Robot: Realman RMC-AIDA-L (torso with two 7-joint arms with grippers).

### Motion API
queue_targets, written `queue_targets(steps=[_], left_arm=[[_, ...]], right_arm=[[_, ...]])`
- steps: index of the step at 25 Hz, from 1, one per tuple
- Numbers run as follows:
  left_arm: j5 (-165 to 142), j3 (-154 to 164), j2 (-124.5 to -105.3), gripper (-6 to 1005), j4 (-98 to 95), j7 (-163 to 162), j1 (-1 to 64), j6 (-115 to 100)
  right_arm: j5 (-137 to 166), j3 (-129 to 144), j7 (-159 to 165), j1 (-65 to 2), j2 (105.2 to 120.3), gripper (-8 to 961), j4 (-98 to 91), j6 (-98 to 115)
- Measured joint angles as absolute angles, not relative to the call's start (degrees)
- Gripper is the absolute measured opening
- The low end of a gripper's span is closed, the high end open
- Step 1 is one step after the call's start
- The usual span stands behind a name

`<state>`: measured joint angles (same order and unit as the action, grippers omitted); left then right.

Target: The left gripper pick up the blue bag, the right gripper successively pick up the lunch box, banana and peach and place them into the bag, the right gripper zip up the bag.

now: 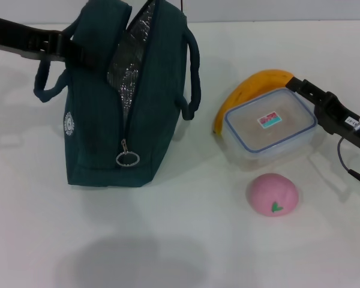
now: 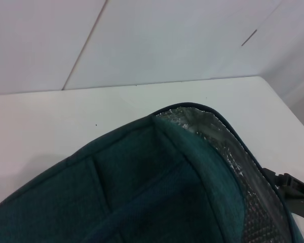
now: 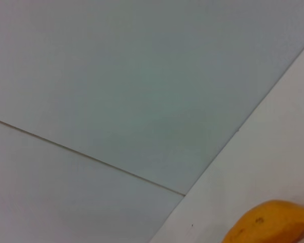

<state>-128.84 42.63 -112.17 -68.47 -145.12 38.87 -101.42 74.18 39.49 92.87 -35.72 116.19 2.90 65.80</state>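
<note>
Teal-blue bag (image 1: 102, 126) upright, unzipped, foil-lined

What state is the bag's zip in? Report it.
Open. The blue bag gapes along its top, silver foil lining showing, and the ring zip pull sits at the lower end.

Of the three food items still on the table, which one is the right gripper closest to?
The lunch box: the right gripper sits at its far right corner. The banana curves behind it; the peach lies apart in front.
</note>
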Motion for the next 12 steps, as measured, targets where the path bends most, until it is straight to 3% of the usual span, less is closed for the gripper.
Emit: queue_targets(steps=[12], left_arm=[[-128.84, 42.63, -112.23, 35, -68.46, -145.02, 38.48, -101.48]], right_arm=[[75.93, 40.17, 95.63, -35.23, 116.19, 770, 3.63, 66.69]])
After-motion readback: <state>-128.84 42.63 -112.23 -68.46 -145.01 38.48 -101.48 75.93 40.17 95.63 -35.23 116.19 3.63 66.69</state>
